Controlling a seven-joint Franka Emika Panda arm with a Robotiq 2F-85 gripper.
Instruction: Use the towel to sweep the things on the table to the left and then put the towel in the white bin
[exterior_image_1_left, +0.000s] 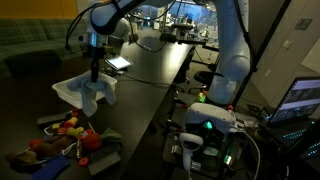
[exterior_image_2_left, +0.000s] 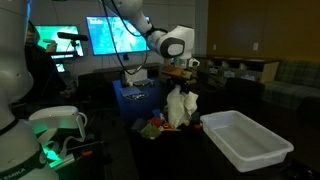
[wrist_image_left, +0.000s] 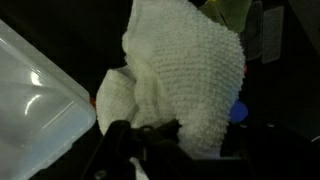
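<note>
My gripper (exterior_image_1_left: 96, 68) is shut on the white towel (exterior_image_1_left: 88, 92), which hangs from it above the dark table; it also shows in an exterior view (exterior_image_2_left: 181, 105) and fills the wrist view (wrist_image_left: 185, 75). A pile of small colourful things (exterior_image_1_left: 68, 128) lies on the table just below and beside the towel, also seen in an exterior view (exterior_image_2_left: 157, 127). The white bin (exterior_image_2_left: 245, 140) stands on the table close to the towel; its corner shows in the wrist view (wrist_image_left: 35, 100). A blue thing (wrist_image_left: 237, 112) peeks out behind the towel.
More toys (exterior_image_1_left: 35, 152) lie near the table's near end. A tablet (exterior_image_1_left: 118, 63) lies on the table behind the arm. My own base (exterior_image_1_left: 225, 70) and lit equipment (exterior_image_1_left: 205, 125) stand beside the table. Monitors (exterior_image_2_left: 120, 35) glow at the back.
</note>
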